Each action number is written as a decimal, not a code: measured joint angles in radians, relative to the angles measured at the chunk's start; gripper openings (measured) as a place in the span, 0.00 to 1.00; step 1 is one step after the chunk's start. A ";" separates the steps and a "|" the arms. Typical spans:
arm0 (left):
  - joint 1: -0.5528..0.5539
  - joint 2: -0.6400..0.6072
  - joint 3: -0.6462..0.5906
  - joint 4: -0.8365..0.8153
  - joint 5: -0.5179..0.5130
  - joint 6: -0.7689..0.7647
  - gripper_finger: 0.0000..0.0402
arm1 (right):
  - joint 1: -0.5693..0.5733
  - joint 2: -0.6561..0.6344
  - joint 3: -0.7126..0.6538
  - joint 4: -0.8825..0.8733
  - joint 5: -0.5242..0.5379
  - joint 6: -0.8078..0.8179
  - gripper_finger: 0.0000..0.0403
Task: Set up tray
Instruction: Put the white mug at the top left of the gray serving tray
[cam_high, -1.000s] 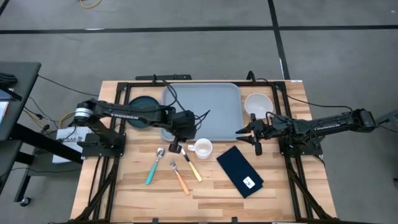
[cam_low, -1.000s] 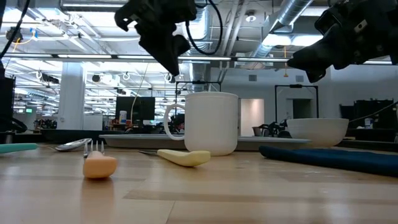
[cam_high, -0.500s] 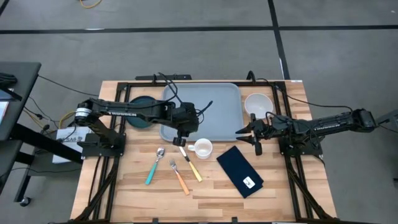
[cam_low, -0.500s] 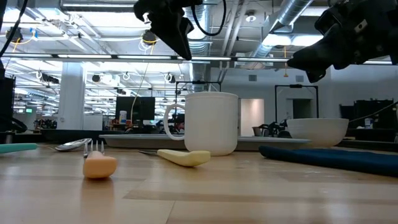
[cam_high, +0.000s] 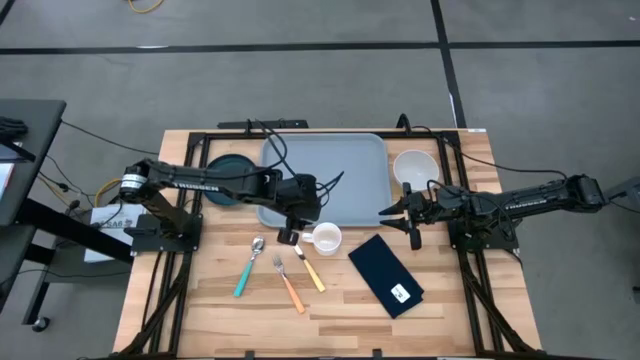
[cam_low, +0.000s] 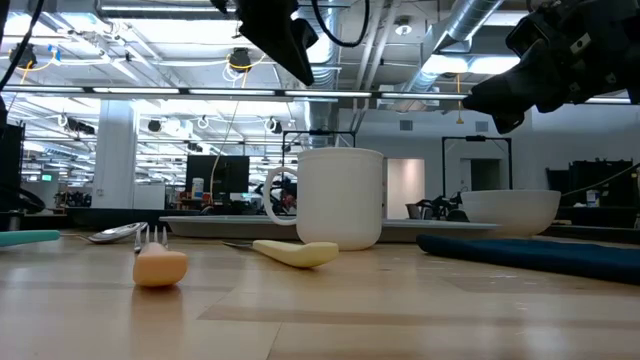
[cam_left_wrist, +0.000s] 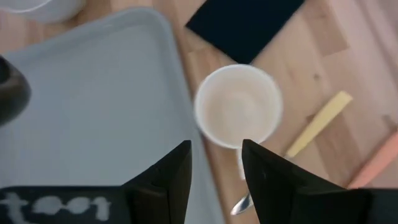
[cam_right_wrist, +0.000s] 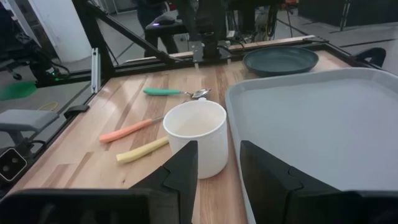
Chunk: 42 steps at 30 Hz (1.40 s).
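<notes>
The light grey-blue tray (cam_high: 325, 178) lies at the table's far middle and holds nothing. A white mug (cam_high: 325, 238) stands upright on the wood just off the tray's near edge; it also shows in the low view (cam_low: 340, 198). My left gripper (cam_high: 288, 236) hangs open above the mug's left side, fingers pointing down, and touches nothing; in the left wrist view (cam_left_wrist: 216, 158) the mug (cam_left_wrist: 238, 106) lies below. My right gripper (cam_high: 392, 213) is open and waits over the tray's right near corner, facing the mug (cam_right_wrist: 196, 134).
A dark plate (cam_high: 228, 180) lies left of the tray and a white bowl (cam_high: 415, 167) right of it. A teal-handled spoon (cam_high: 246, 270), an orange-handled fork (cam_high: 289, 285) and a yellow-handled knife (cam_high: 310, 268) lie near the mug. A navy napkin (cam_high: 385, 275) lies at the near right.
My left gripper has gone up and a little toward the table's right edge, and now stands over the mug's left side. The mug and the cutlery have not moved.
</notes>
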 joint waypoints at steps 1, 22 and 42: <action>-0.005 0.000 0.000 0.000 0.011 0.000 0.33 | 0.000 0.000 0.000 0.000 0.000 0.000 0.28; -0.246 0.000 0.000 0.053 -0.008 -0.119 0.33 | 0.000 0.000 0.000 0.000 0.000 0.000 0.28; -0.239 -0.002 -0.043 0.137 -0.077 0.008 0.33 | 0.000 0.000 0.000 0.000 0.000 0.000 0.28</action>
